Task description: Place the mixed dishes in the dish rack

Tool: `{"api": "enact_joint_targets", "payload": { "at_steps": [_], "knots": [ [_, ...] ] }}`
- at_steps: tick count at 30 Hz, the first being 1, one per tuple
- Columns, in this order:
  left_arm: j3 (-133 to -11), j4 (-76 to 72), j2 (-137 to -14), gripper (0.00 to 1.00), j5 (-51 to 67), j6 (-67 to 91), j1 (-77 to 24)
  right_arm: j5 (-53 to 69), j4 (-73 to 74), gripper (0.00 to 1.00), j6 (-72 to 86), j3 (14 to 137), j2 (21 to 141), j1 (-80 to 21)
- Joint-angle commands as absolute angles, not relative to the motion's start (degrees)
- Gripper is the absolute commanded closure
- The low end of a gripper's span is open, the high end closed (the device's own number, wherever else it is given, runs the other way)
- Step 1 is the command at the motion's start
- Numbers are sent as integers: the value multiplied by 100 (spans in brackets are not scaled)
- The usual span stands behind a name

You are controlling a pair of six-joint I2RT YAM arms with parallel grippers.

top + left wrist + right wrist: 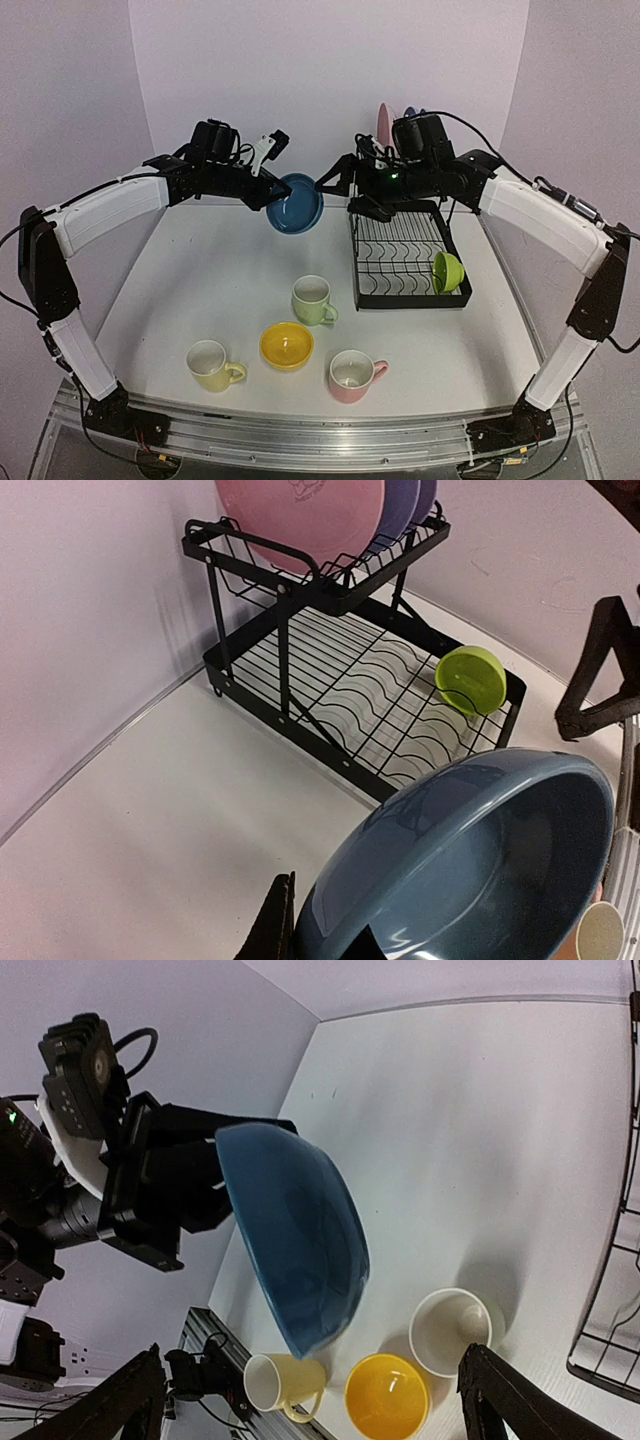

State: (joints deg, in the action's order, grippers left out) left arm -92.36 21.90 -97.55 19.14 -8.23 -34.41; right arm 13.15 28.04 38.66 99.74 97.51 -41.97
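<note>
- Left gripper [270, 192], in the top view, is clamped on the rim of the dark blue bowl [297, 203]. I see the bowl tilted and raised above the table [200, 270], just left of the dish rack [405, 255].
- Right gripper [350, 192] stands with its jaws wide apart just right of that bowl, holding nothing, at the rack's far left corner.
- A green bowl [447, 271] lies on its side in the lower tray. The yellow bowl [286, 345] sits on the table among three mugs.
- Left wrist view: the held bowl fills the lower right, and one finger [275, 930] is pressed to its rim. Beyond it, the pink plate [310, 515] and lilac plate [400, 505] stand upright in the upper shelf.
- Right wrist view: I see my right fingers [510, 1400] spread at the lower corners. The dark blue bowl hangs between and beyond them, touching neither.
</note>
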Motion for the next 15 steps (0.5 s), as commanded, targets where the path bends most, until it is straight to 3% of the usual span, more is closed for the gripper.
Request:
{"api": "enact_joint_targets", "payload": {
  "at_steps": [1, 15],
  "knots": [
    [-8981, 1550, -9138, 100, 2473, -794, -3488, 1484, 2068, 5, 4156, 10069, 10041, -4201],
    [-9020, 1517, -9169, 100, 3224, -59, -3489, 2746, 975, 34, 4716, 9999, 10370, -4202]
  ]
}}
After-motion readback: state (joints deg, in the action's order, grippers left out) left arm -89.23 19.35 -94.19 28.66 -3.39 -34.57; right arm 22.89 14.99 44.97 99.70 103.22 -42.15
